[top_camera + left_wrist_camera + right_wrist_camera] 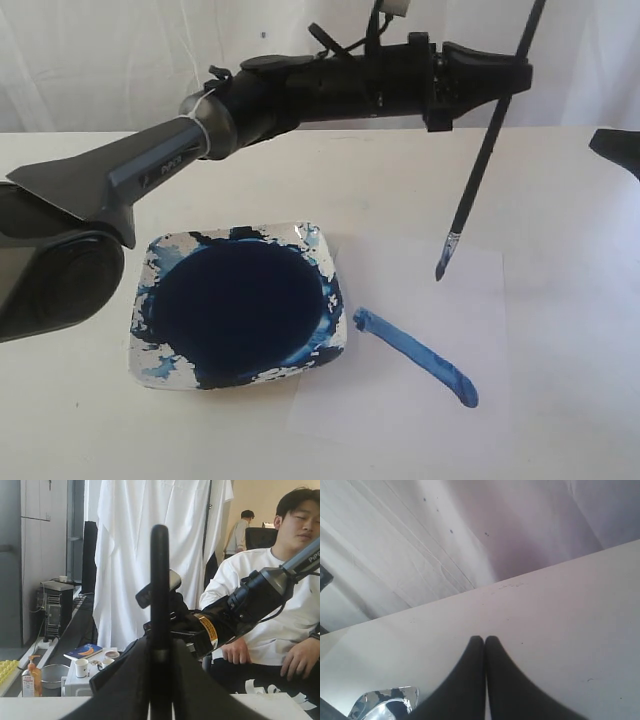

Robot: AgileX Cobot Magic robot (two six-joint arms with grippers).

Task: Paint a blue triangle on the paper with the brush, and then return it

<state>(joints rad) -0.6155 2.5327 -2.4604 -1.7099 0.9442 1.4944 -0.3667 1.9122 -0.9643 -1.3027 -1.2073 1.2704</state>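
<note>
— The left gripper [505, 72] is clamping the brush [479, 170] well up its handle, with the tip hanging just above the paper [420, 300].
— And the blue triangle [415, 354] is showing one side only, near the paint dish [312, 237].
— With that long overhang, I'm thinking the bristles could be landing off that side's end, or dripping on clean paper.
— The right gripper [485, 647]?
— It's sitting pinched together, empty, well apart from the paper. Nothing's pinning the paper, so a drag might be shifting it.
</note>
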